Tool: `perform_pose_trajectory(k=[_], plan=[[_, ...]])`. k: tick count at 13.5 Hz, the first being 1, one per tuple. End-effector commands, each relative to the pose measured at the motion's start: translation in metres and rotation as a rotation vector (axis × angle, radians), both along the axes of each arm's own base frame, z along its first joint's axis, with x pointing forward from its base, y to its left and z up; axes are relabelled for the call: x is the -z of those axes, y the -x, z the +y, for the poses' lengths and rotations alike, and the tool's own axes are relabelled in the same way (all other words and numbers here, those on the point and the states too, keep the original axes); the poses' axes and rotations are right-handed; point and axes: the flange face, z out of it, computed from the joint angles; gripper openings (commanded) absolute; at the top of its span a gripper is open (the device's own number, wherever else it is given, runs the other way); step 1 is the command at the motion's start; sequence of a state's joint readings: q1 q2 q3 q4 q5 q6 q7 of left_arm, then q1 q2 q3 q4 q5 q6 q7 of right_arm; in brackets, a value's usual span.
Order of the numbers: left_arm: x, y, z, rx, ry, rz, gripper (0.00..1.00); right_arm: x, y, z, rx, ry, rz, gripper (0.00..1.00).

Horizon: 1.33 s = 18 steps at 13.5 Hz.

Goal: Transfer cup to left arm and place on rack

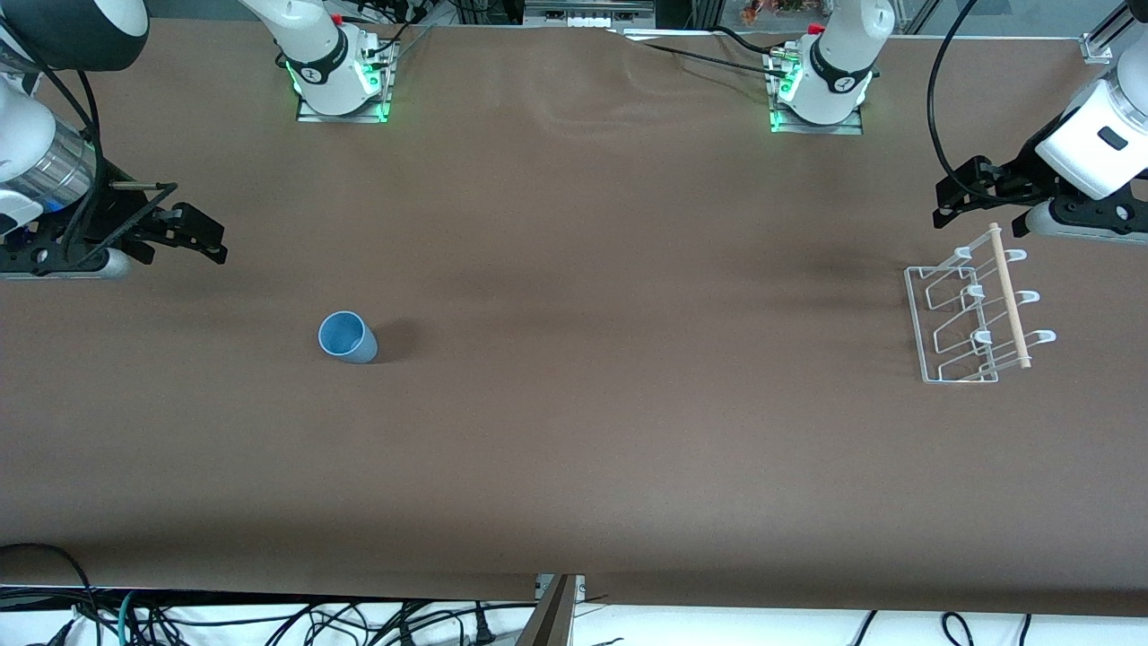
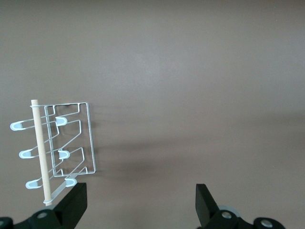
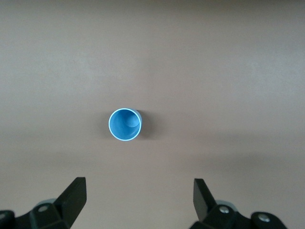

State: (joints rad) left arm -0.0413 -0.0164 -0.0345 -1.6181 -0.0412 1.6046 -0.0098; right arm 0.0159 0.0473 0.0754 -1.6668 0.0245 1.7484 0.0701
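The light-blue cup (image 1: 347,337) stands upright on the brown table, toward the right arm's end; it also shows in the right wrist view (image 3: 126,125), mouth up and empty. My right gripper (image 1: 204,235) hangs open and empty over bare table, apart from the cup; its jaws show wide apart in its wrist view (image 3: 138,195). The white wire rack (image 1: 973,314) with its wooden dowel stands toward the left arm's end and shows in the left wrist view (image 2: 66,143). My left gripper (image 1: 946,205) hangs open and empty (image 2: 141,200) over the table beside the rack.
The two arm bases (image 1: 339,72) (image 1: 821,85) stand along the table's edge farthest from the front camera. Loose cables (image 1: 269,619) lie below the table's edge nearest to the front camera. Wide brown table (image 1: 628,359) lies between the cup and the rack.
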Motion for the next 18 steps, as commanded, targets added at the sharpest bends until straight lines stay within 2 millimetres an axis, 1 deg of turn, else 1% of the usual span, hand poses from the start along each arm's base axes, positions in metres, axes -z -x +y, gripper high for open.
perform_pose_trajectory(k=[1,8,9,10,16,17,18], plan=[[-0.006,-0.002,-0.003,0.010,0.003,0.004,1.00,-0.003,-0.002,0.001,-0.077,0.016,0.001,0.99],[-0.006,-0.002,-0.003,0.010,0.003,0.005,1.00,-0.002,-0.001,0.007,-0.092,0.018,0.005,0.99],[-0.006,-0.002,-0.003,0.010,0.003,0.004,1.00,0.004,-0.003,0.006,-0.089,0.017,0.019,0.99],[-0.006,-0.002,-0.003,0.010,0.003,0.004,1.00,0.006,-0.004,0.006,-0.092,0.018,0.022,0.99],[-0.006,-0.002,-0.003,0.010,0.003,0.006,1.00,0.006,-0.004,0.006,-0.092,0.018,0.020,0.99],[-0.006,-0.002,-0.003,0.010,0.003,0.005,1.00,0.007,-0.004,0.006,-0.092,0.020,0.023,0.99],[-0.006,-0.002,-0.003,0.010,0.003,0.004,1.00,0.013,-0.006,0.005,-0.091,0.020,0.035,0.99]])
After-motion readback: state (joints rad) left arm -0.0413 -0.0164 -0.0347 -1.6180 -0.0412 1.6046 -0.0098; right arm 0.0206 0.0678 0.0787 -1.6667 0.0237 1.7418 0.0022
